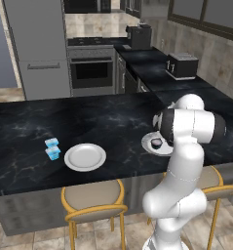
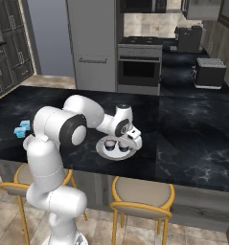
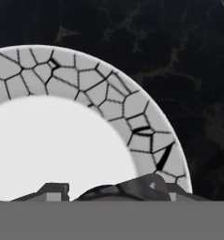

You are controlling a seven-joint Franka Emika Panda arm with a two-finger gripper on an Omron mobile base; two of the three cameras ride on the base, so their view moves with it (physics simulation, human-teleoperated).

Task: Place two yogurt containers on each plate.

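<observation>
Resting on plate (image 2: 117, 154): dark yogurt cups (image 2: 109, 143)

You've got a black marble island counter (image 1: 113, 122) across the foreground, two stools (image 1: 93, 200) with tan seats and yellow frames tucked under its near edge. Behind it: steel oven (image 1: 91, 68) with a cooktop (image 1: 91, 41) above, tall grey fridge (image 1: 40, 44) just left of the oven. Back counter (image 1: 162, 68) runs along the right wall; toaster (image 1: 182, 66) sits on it, coffee machine (image 1: 139, 35) farther back in the corner. Dark cabinets (image 2: 5, 52) stand at far left in the right base view. Floor (image 2: 192, 229) is beige tile.
</observation>
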